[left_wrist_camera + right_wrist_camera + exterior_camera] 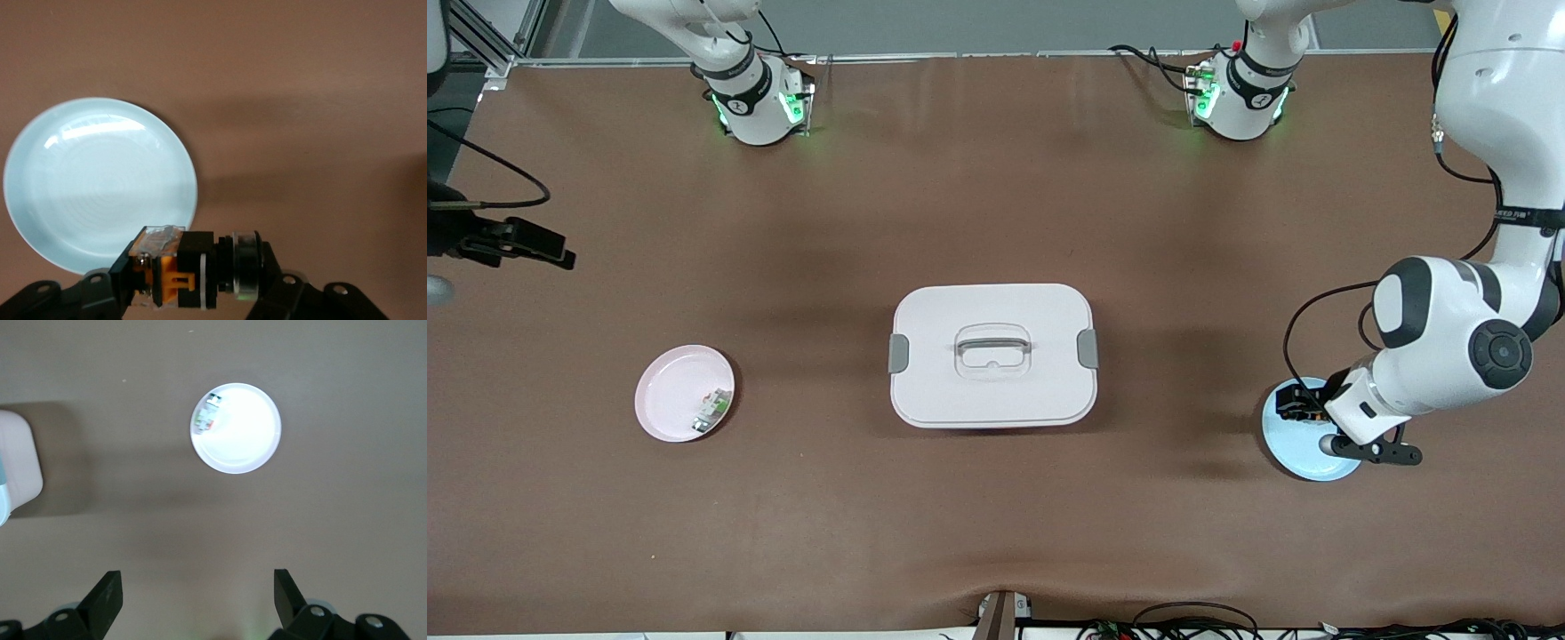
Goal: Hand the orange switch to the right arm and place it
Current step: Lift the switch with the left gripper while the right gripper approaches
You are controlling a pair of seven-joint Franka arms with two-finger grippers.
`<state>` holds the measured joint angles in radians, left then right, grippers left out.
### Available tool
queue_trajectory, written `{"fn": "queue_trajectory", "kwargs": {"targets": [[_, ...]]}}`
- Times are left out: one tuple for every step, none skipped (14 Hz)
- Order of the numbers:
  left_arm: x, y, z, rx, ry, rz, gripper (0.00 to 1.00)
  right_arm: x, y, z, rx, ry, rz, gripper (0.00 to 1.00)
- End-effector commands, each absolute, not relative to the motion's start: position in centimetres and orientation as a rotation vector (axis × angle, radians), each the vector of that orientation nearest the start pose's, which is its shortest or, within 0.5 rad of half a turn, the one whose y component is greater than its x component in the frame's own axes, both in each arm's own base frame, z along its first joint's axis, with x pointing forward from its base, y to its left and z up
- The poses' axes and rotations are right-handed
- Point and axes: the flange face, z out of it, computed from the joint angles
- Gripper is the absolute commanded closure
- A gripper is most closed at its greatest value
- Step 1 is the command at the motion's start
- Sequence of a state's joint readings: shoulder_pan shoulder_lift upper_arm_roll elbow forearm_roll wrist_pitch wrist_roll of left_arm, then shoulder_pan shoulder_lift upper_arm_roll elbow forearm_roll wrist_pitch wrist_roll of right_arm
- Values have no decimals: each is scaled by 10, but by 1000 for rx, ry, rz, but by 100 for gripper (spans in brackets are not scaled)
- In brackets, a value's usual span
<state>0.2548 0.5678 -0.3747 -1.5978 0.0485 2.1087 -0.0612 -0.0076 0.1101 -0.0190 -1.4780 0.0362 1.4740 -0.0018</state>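
I have the left gripper [193, 293] over the blue plate [1294, 458], its fingers pinching the orange switch [190, 270] lengthwise, by its two ends. It looks light, rigid and small; I judge the middle of the body best left free for the handover. The right gripper [197, 603] waits high above the pink plate [243, 447], fingers spread.

Even overhead light; soft shadows beside the white lidded box [992, 356]; glare whitens the pink plate [235, 428].
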Motion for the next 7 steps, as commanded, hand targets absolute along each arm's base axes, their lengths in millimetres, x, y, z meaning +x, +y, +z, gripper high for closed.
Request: {"fn": "queue_trajectory", "kwargs": {"targets": [[671,-59,340,-3364,-333,188,100,578,19,591,-3069,-23,213,0],[669,-67,349,-3368,-422,211,100,579,28,583,-3046,-39,234,0],[665,-80,362,-3373,-467,216,100,579,33,578,-3024,-21,246,0],[662,-94,372,-3372,-518,230,100,579,42,574,-3007,19,262,0],[657,-107,382,-3356,-594,257,100,580,54,567,-3000,69,285,0],[654,-123,393,-3341,-673,268,100,582,65,563,-2996,106,285,0],[648,-145,404,-3328,-753,286,100,582,78,559,-2996,121,284,0]]}}
